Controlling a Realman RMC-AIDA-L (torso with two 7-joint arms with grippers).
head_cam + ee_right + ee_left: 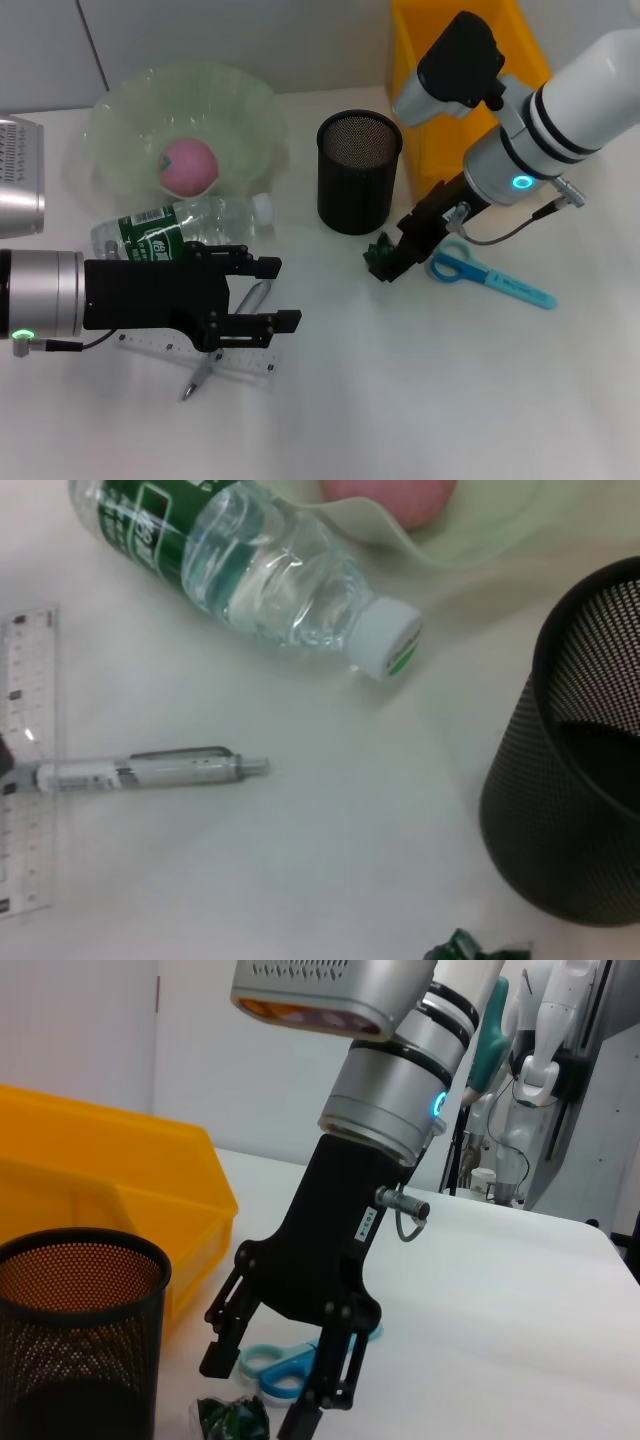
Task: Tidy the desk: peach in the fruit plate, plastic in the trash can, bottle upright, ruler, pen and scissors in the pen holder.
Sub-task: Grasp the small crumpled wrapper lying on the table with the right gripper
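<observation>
Right claw [385, 268], fingers spread open, hovers just over a crumpled green plastic scrap [381, 258] on the white worktop [420, 400] beside the black mesh pen holder [359, 172]; the scrap looks light, soft and springy, best pinched across its bunched middle; left claw [268, 294] hangs open over the pen [232, 336] and ruler [200, 354].

White desk [420, 400] against a pale wall [250, 30].
</observation>
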